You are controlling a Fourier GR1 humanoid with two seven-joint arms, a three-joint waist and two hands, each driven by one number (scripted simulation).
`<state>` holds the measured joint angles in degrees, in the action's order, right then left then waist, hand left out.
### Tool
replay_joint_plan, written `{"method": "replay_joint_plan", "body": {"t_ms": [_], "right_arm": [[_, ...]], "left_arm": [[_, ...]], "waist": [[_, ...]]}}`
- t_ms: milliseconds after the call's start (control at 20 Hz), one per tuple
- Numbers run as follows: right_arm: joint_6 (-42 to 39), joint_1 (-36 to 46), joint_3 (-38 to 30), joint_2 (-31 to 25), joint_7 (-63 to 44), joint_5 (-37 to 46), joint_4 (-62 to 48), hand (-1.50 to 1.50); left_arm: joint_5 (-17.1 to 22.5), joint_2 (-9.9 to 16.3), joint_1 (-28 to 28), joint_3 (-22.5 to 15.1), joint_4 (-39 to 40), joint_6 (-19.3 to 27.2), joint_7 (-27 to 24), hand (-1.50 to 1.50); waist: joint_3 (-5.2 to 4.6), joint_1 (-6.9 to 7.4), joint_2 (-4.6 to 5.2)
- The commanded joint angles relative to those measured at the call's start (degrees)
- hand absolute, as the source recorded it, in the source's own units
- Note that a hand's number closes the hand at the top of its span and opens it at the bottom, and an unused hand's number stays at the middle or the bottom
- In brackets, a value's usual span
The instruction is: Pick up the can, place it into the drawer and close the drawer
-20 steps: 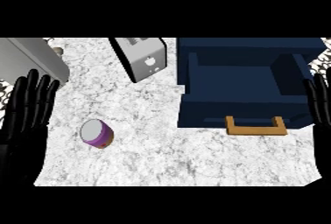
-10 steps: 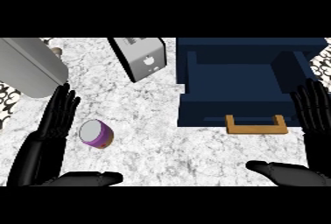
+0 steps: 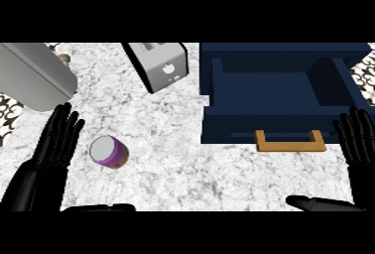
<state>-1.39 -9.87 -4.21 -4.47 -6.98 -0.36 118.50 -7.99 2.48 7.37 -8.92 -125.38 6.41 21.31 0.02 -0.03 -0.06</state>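
Head view, looking steeply down on the marbled desk [image 3: 219,173]. You see the can [image 3: 109,151] standing upright on the left half of the desk, its pale grey end face turned up toward you and its purple side showing below. The left hand [image 3: 60,135] stands just beside the can on its left — fingers [image 3: 67,115] straight and spread wide, holding nothing, not touching the can.

At the upper right you find the navy drawer [image 3: 219,94] standing open, its inside showing as a dark blue box; the wooden handle [image 3: 290,142] sits on its front face, toward you. The right hand [image 3: 357,141] shows at the right edge, just beside the drawer's front corner, its fingers likewise straight and open, with nothing in them.

Behind the can, well apart from it, a silver toaster [image 3: 162,67] stands near the drawer's left wall. A large grey appliance [image 3: 33,74] fills the upper left corner — what it is, you cannot tell.
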Motion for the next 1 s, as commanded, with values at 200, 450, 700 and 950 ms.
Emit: {"method": "replay_joint_plan", "body": {"t_ms": [200, 450, 700, 950], "right_arm": [[-4.3, -3.8, -4.2, -0.7, 3.5, -4.1, -0.7, -1.50], [-4.6, -3.3, -5.2, -1.0, 1.5, -4.6, 1.3, -1.50], [-5.5, -7.4, -2.7, 1.8, 5.6, -0.7, 2.2, -1.50], [-6.4, -6.0, -4.8, 0.9, 2.9, -2.3, 2.4, -1.50]], "left_arm": [[2.4, -0.5, 2.7, 2.9, 3.8, -0.4, -4.1, -1.50], [-0.6, -0.9, -7.1, 5.3, 11.9, 1.7, -2.7, -1.50], [2.7, -1.8, -0.9, 5.8, 12.8, -0.1, -9.0, -1.50], [3.1, -1.5, -5.0, 7.2, 20.7, -0.2, -12.2, -1.50]], "waist": [[-0.02, -0.02, 0.02], [-0.02, -0.35, 0.08], [-0.03, -0.13, 0.01], [-0.02, -0.18, 0.03]]}}
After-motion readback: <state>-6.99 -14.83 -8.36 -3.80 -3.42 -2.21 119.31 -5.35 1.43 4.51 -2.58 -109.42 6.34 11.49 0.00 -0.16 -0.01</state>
